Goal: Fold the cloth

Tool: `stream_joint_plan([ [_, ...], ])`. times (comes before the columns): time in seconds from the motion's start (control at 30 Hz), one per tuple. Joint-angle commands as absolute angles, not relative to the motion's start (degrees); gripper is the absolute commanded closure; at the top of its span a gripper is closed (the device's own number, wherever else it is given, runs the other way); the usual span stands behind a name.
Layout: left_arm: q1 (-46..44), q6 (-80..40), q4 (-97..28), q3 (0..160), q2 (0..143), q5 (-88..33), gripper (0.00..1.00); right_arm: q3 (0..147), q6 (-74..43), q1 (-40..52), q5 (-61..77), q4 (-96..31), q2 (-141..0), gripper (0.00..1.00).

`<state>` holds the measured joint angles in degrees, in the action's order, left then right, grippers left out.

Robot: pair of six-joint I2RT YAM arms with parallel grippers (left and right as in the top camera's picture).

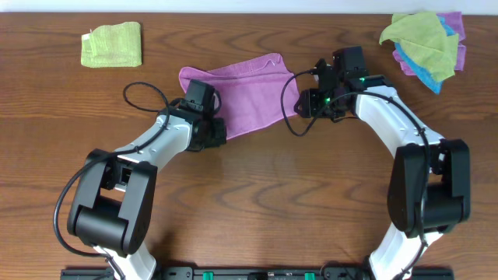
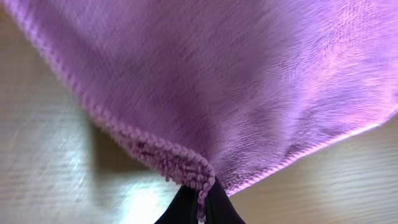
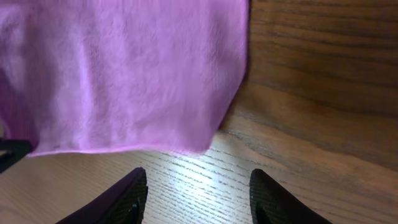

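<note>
The cloth (image 1: 241,93) lies mid-worktop (image 1: 264,194) between the 2 arms, and the fold seems to be just starting. The left claw (image 2: 200,198) is pinched on its near corner hem; the right claw (image 3: 196,186) hangs open and empty just beside the cloth's right edge. Next, the right likely needs its own corner grip before lifting across.

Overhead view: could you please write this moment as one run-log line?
cloth: on table between arms | left gripper: shut on cloth corner | right gripper: open, off cloth's edge, over bare table
</note>
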<state>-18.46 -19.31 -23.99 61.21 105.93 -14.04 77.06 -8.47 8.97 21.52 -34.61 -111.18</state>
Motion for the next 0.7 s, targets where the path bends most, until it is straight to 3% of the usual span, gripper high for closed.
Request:
stream_joint_plan([
  [0.0, -18.35, -18.85, -28.16, 61.23, 105.93, -8.51, 0.94, 77.12, -7.64, 9.06, 20.58, -34.50, -111.35, 0.47],
  [0.2, -18.35, -18.81, -34.50, 61.23, 104.44, -4.84, 0.94, 77.12, -7.64, 9.06, 20.34, -36.95, -111.35, 0.43],
  [0.67, -18.35, -18.22, -41.06, 61.23, 100.71, -1.04, 0.94, 77.01, -6.50, 11.75, 22.61, -48.88, -111.35, 0.44],
])
